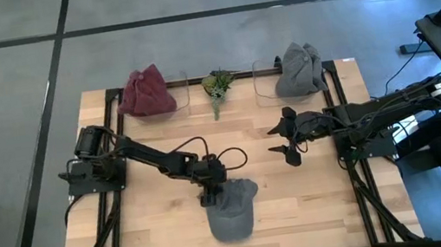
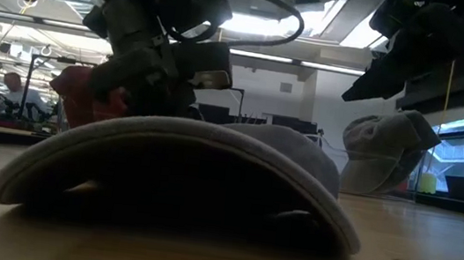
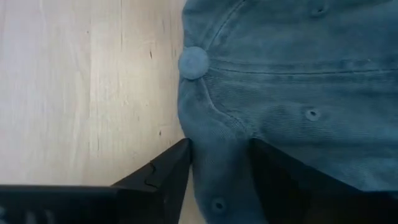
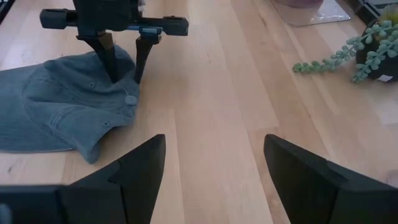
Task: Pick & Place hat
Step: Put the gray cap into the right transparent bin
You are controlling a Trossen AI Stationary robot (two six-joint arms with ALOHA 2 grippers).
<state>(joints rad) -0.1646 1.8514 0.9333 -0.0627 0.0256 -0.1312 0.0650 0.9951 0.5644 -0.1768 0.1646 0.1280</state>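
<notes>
A grey-blue cap (image 1: 235,211) lies on the wooden table near its near edge, with its curved brim (image 2: 184,155) resting on the wood toward the low camera. My left gripper (image 1: 211,197) stands over the cap's crown, closing around its cloth; the right wrist view shows this gripper (image 4: 124,71) and the cap (image 4: 62,112) too. My right gripper (image 1: 284,140) hangs open above the table's right half, apart from everything; its own view shows the fingers wide apart (image 4: 214,155). My left gripper has cloth of the cap's crown (image 3: 221,134) between its two parted fingers (image 3: 174,165), not yet pinched, just beside the top button (image 3: 194,62). The fingers come from above, pointing down. The cap rests on the table, brim down.
Along the far edge a red hat (image 1: 146,92) and a grey hat (image 1: 298,70) sit by clear holders, with a small green plant (image 1: 218,87) between them. Bare wood lies between the cap and these. Black frame rails run along both table sides.
</notes>
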